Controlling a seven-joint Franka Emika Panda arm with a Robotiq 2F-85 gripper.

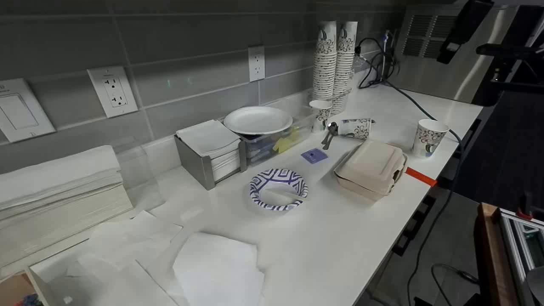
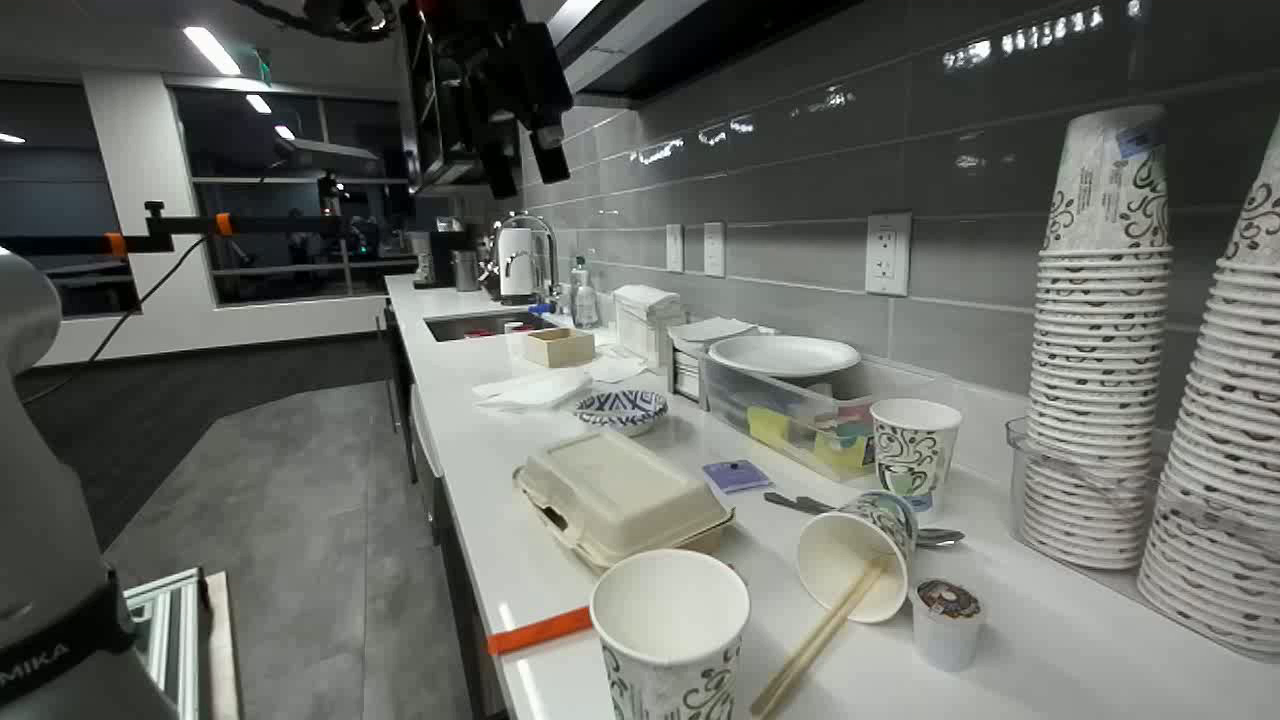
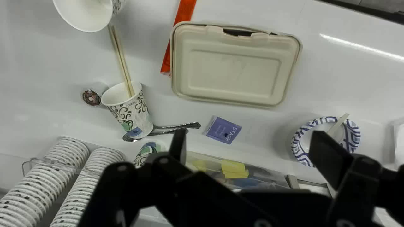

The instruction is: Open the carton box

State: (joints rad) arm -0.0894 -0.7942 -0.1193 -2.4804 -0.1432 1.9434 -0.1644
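Hanging empty, hand [image 3: 249,142] spread wide, carton box [image 3: 235,67] closed, purple packet [image 3: 223,130] reading STASH, arm [image 2: 45,560] lettered MIKA

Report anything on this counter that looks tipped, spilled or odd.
A patterned paper cup lies on its side, wooden chopsticks sticking out of its mouth; it looks tipped over, as another paper cup nearby stands upright. No spill shows.
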